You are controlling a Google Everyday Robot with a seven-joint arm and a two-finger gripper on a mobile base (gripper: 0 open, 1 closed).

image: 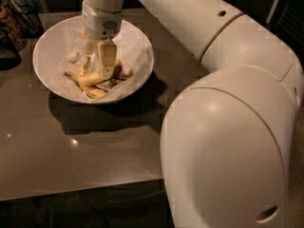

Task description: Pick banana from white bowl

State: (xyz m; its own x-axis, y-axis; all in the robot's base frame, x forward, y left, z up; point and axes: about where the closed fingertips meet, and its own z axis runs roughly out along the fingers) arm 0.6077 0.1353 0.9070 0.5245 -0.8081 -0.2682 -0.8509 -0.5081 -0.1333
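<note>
The white bowl [52, 42] stands on the dark table at the upper left, lined with crumpled white paper. The banana [89, 79], thick, yellow and brown-blotched, lies near the bowl's middle among thinner banana pieces [96, 93]. My gripper [99, 61] reaches straight down into the bowl from above. Its fingers [107, 56] stand apart, with the tips just above the banana's right end. The near finger hides part of the banana. Nothing is held.
The dark grey table [80, 151] spreads in front of the bowl. My large white arm [228, 127] fills the right side of the view. A dark wire basket with patterned contents [14, 18] stands at the far left edge behind the bowl.
</note>
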